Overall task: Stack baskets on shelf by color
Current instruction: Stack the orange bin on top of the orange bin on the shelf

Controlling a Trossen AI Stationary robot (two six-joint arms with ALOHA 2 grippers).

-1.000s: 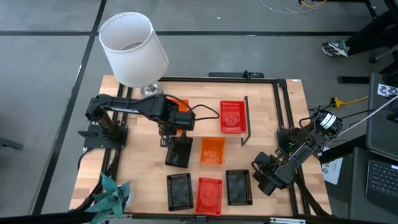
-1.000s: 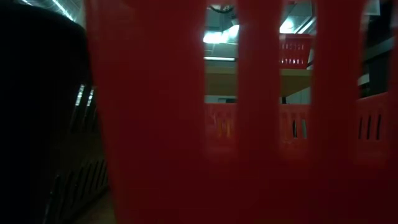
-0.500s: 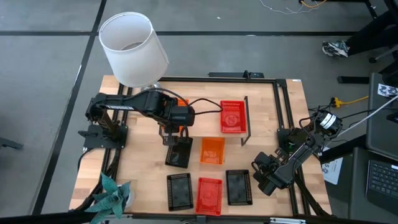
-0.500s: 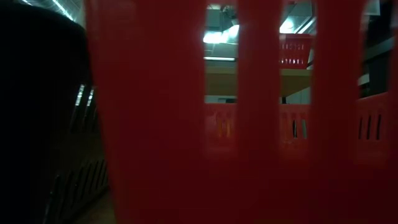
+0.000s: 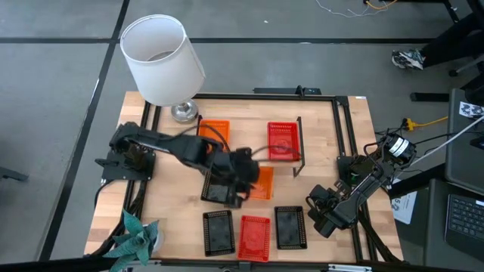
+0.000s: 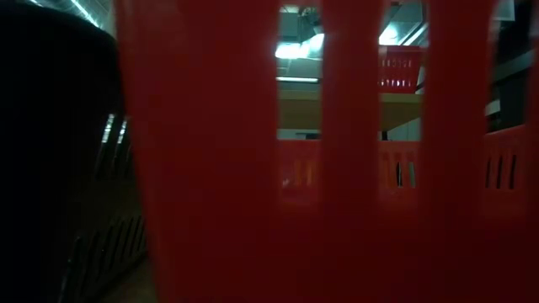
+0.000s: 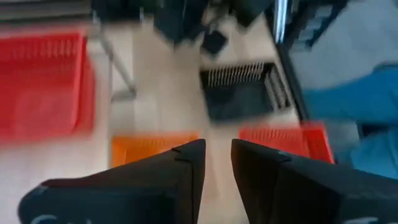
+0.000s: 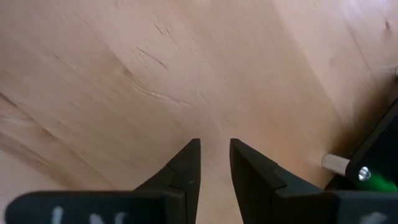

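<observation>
Orange basket (image 5: 259, 183) lay just beside the left gripper (image 5: 240, 175), long axis running front-to-back; its fingers (image 7: 186, 163) stood narrowly parted, empty. The right gripper (image 5: 321, 214) sat well apart.

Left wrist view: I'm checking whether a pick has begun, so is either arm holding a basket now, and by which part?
Nothing is held. The left gripper has a bare gap between its jaws; the right gripper is empty over the table.
</observation>
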